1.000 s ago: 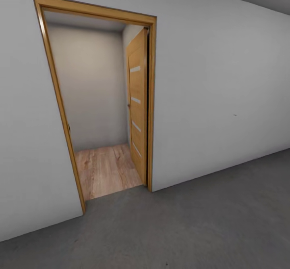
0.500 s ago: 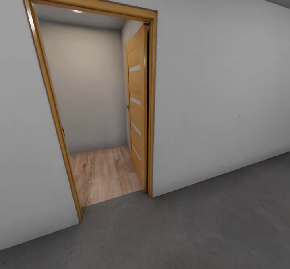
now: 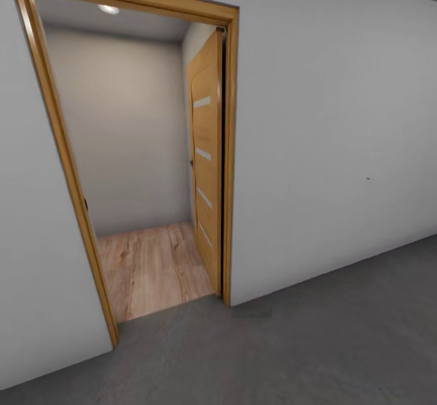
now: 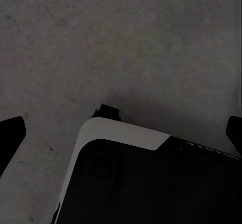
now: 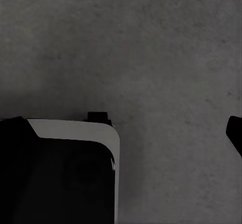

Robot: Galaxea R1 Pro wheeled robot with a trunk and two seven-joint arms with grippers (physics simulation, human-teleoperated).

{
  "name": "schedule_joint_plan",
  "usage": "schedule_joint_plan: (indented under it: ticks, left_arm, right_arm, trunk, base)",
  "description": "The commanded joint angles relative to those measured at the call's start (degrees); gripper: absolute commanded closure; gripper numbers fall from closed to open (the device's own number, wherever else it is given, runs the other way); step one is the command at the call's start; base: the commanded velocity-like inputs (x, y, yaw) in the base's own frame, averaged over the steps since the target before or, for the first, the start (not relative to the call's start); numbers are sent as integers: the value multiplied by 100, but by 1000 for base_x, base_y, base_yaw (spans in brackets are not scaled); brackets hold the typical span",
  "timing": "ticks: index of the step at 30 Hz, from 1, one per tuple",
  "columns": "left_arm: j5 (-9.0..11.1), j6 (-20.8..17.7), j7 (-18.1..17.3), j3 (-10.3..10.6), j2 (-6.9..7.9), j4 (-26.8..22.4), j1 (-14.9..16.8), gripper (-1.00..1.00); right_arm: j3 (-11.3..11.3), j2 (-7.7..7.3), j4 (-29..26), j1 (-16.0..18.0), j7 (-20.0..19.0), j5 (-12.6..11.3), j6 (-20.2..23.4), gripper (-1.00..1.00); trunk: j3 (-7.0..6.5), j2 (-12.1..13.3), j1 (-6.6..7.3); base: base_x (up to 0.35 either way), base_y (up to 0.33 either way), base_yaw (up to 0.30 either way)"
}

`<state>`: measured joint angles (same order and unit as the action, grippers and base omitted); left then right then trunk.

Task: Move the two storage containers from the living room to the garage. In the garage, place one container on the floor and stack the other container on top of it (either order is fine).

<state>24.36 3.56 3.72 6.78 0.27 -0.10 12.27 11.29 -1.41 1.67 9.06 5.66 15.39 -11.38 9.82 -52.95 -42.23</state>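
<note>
Left to right across the head view: white garage wall (image 3: 36,259), then the wood door frame (image 3: 73,198) with light plank flooring (image 3: 152,265) and a beige wall beyond it. The wood-panelled door (image 3: 206,168) stands swung inward along the frame's right side. More white wall runs rightward, with the dark grey concrete floor (image 3: 291,350) in front.

The storage containers are not in sight from here. By the task they sit in the living room, so I judge this as the outbound leg: you are in the garage, heading for the doorway.

Left gripper (image 4: 121,133): dark finger tips sit at opposite edges of the left wrist view, spread wide, nothing between them. It hangs over concrete beside the robot's base (image 4: 151,178).

Right gripper (image 5: 121,133): its fingers also sit at the edges of the right wrist view, apart and empty, over concrete.

For the step in hand:
- The opening lies left of centre, so turn the base left and square up before you enter.
- Favour the left jamb slightly; the door leaf takes some width on the right.
- Keep both arms tucked down through the frame.
</note>
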Motion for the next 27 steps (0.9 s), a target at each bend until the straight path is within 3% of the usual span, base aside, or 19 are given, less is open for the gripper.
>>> schedule_joint_plan:
  ticks: [1,27]
  left_arm:
    - [42,13,15,49,-1,1,4,-100]
    - [42,13,15,49,-1,-1,4,-100]
  right_arm:
    - [47,-3,18,8,23,61,-31,-100]
    - [48,-1,18,8,23,61,-31,-100]
  trunk:
    - [8,-5,-3]
    - [8,-5,-3]
  base:
    - [242,0,0]
    - [216,0,0]
